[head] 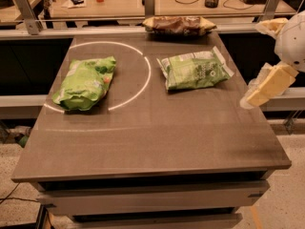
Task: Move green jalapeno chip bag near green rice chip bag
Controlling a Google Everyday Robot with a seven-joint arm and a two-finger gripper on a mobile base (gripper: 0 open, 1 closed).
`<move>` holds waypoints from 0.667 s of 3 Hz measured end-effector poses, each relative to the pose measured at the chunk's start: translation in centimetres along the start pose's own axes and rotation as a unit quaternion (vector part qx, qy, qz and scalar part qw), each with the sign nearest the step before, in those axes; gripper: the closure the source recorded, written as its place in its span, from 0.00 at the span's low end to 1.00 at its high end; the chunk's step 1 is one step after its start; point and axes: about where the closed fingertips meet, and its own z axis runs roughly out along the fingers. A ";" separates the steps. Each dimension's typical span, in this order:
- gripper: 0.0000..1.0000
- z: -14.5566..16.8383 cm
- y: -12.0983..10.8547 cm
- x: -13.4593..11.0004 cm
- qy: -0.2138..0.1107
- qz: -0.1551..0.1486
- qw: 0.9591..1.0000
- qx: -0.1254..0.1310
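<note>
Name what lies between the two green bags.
Camera view: only bare table crossed by a white arc separates green jalapeno chip bag from green rice chip bag; gripper hovers off its right edge.
</note>
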 end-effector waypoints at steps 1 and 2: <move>0.00 2.7 -2.1 0.7 0.008 0.002 1.000 0.011; 0.00 5.4 -4.1 1.0 0.014 0.007 1.000 0.007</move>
